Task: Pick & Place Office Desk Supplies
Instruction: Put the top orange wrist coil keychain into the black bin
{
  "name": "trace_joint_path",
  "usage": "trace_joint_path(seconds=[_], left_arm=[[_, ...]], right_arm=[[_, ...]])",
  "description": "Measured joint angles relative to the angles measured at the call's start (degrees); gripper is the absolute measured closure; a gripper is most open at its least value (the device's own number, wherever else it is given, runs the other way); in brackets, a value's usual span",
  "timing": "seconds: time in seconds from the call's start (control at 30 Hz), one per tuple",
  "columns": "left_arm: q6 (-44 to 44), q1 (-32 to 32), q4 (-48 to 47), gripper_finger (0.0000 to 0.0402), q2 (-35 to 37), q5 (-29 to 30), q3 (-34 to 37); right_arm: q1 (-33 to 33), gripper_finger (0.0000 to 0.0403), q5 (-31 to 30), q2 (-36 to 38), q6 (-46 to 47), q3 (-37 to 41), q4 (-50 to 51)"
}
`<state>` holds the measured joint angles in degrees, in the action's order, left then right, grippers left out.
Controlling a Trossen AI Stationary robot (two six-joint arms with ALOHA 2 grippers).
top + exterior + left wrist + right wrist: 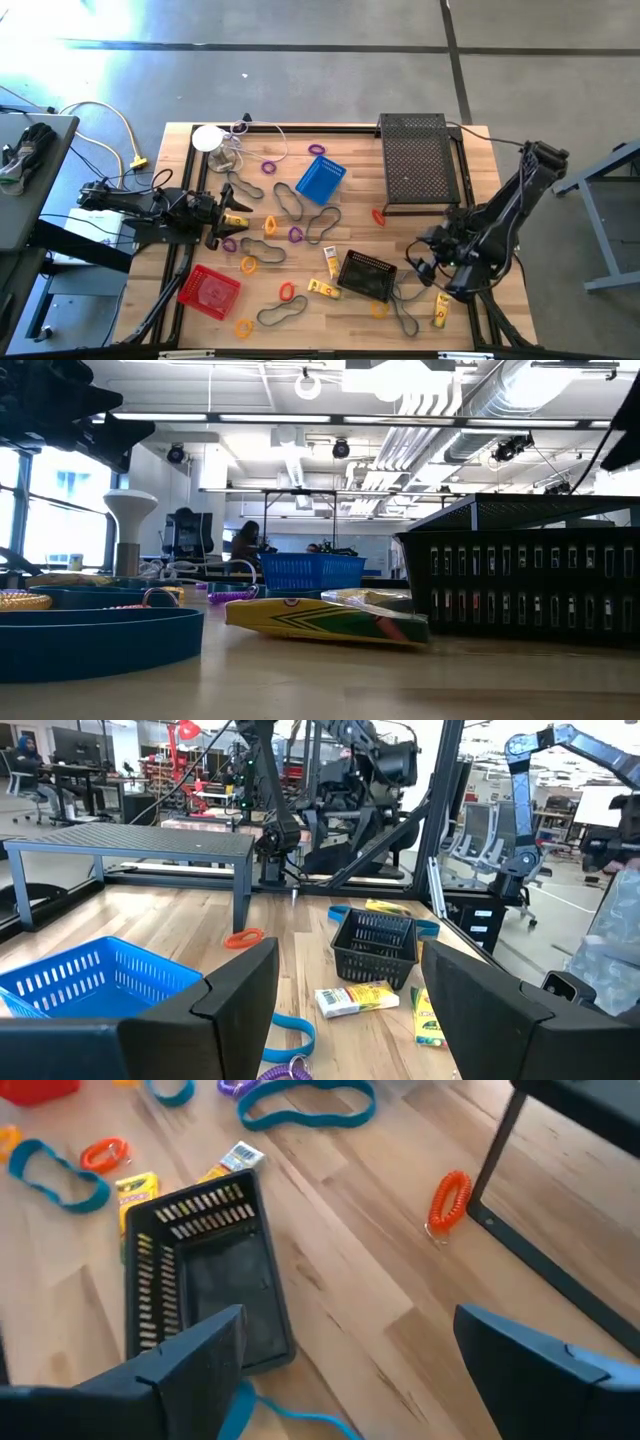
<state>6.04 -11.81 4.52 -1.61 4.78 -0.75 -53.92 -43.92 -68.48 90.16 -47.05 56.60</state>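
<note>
At the table's left edge the left gripper [222,222] hovers with its fingers spread and empty, the red basket [209,291] nearer the front edge below it and the blue basket [321,179] farther in. Bands [322,224], rings [296,234] and yellow tubes [329,262] lie scattered across the middle. To the right, the black basket [366,275] sits just beside the right gripper [428,258], whose fingers are also spread and hold nothing.

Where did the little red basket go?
In the high view the red basket sits at the table's front-left corner, below the left tool, with an orange ring beside it.
</note>
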Motion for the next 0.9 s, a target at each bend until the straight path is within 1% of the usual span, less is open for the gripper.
trace_joint_path(seconds=[0.03, 0.1, 0.23, 0.3, 0.37, 0.43, 0.6, 0.7, 0.9], left_arm=[[0.0, 0.0, 0.0, 0.0163, 0.0, 0.0, 0.0], [0.0, 0.0, 0.0, 0.0163, 0.0, 0.0, 0.0], [0.0, 0.0, 0.0, 0.0163, 0.0, 0.0, 0.0], [0.0, 0.0, 0.0, 0.0163, 0.0, 0.0, 0.0], [0.0, 0.0, 0.0, 0.0163, 0.0, 0.0, 0.0], [0.0, 0.0, -0.1, 0.0163, 0.0, 0.0, 0.0], [0.0, 0.0, -0.3, 0.0163, 0.0, 0.0, 0.0], [-0.1, 0.0, -0.3, 0.0163, 0.0, 0.0, 0.0], [-0.3, 0.0, -0.3, 0.0163, 0.0, 0.0, 0.0]], right_arm=[[-0.3, 0.0058, -0.4, -0.5, 1.4, 0.8, -0.9], [-1.1, 0.0058, 0.8, -1.3, 2.6, 1.7, -2.4], [-1.2, 0.0058, 3.4, -3.0, 1.2, 2.0, -2.9], [-0.9, 0.0058, 1.4, -3.8, 1.3, 2.1, -2.4], [-0.6, 0.0058, -2.0, -3.9, 3.1, 2.1, -1.6], [-0.3, 0.0058, -3.9, -4.1, 5.1, 2.1, -1.6], [-0.3, 0.0058, -5.5, -5.1, 6.9, 2.1, -3.0], [-0.3, 0.0058, -5.5, -5.1, 10.9, 2.1, -2.9], [-0.3, 0.0058, -5.1, -5.1, 14.4, 2.1, -3.5]])
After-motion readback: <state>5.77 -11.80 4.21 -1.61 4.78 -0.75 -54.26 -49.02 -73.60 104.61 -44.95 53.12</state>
